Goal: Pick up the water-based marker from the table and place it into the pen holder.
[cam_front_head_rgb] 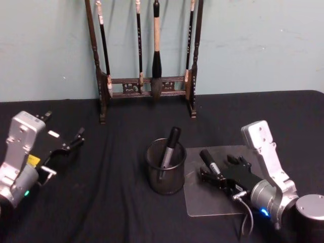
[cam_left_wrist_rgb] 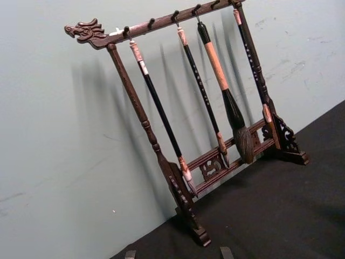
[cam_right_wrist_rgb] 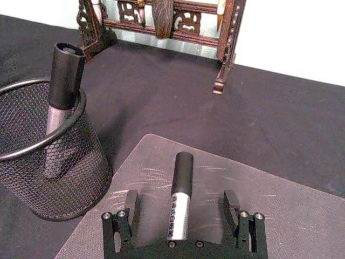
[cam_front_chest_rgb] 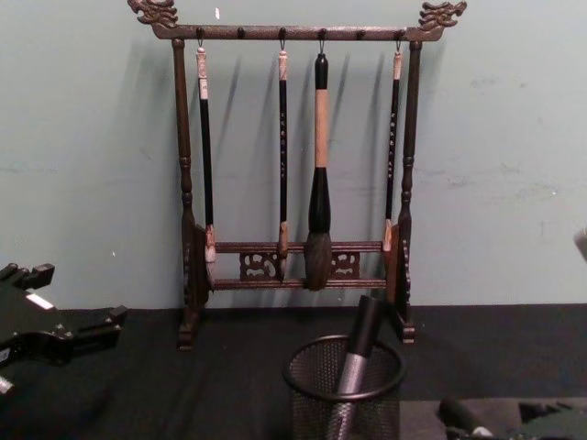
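Nearest, on the right, the right gripper [cam_right_wrist_rgb: 181,200] rests low over the one greyish mat [cam_front_head_rgb: 202,202] on the black counter [cam_front_head_rgb: 111,202]. Its jaws are spread apart, one on either side of a water-based marker [cam_right_wrist_rgb: 181,194] and not touching it. That marker lies flat on the mat between them, with its black cap pointing toward the far side. There are two markers in all. The second marker [cam_front_head_rgb: 171,142] stands tilted inside the single pen holder [cam_front_head_rgb: 174,182], its black cap rising above the rim. The pen holder is a round black mesh cup, and it sits just left of the mat near the middle of the counter. At the near left the left gripper [cam_front_head_rgb: 63,129] is held above the counter, well apart from the holder, with its jaws apart and nothing between them. Farthest back, against the pale wall, stands one dark wooden brush rack [cam_front_chest_rgb: 293,31] with carved dragon ends. Four brushes hang from it, the third brush [cam_front_chest_rgb: 318,183] from the left being the thickest.
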### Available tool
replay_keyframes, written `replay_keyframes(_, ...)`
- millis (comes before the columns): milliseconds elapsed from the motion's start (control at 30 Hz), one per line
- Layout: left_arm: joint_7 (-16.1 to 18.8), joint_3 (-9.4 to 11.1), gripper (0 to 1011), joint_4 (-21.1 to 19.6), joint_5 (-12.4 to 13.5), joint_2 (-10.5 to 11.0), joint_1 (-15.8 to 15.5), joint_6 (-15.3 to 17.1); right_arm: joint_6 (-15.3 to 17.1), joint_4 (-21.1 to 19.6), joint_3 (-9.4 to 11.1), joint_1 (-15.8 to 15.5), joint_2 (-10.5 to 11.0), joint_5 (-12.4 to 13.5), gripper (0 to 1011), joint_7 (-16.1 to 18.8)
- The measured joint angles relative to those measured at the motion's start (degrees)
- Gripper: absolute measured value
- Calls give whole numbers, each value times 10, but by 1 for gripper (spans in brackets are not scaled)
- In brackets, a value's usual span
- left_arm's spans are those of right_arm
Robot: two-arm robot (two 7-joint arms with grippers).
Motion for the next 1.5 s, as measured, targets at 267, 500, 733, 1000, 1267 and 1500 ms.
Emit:
replay_keyframes(267, 0, 0, 1009, 0, 0, 0, 0, 0, -4, 11, -3, 0, 0, 3, 1002, 0)
replay_keyframes(500, 0, 0, 1009, 0, 0, 0, 0, 0, -5, 16, -5, 3, 0, 6, 1002, -1)
replay_keyframes(733, 0, 0, 1009, 0, 0, 0, 0, 0, -2, 19, -7, 4, 1, 6, 1000, -2)
replay_keyframes(1000, 0, 0, 1009, 0, 0, 0, 0, 0, -1, 21, -9, 6, 2, 6, 1002, -3)
replay_keyframes(1267, 0, 0, 1009, 0, 0, 0, 0, 0, 0, 22, -10, 6, 3, 6, 1002, -2)
replay_keyframes(1500, 0, 0, 1009, 0, 0, 0, 0, 0, 0, 22, -9, 6, 3, 6, 1002, -2)
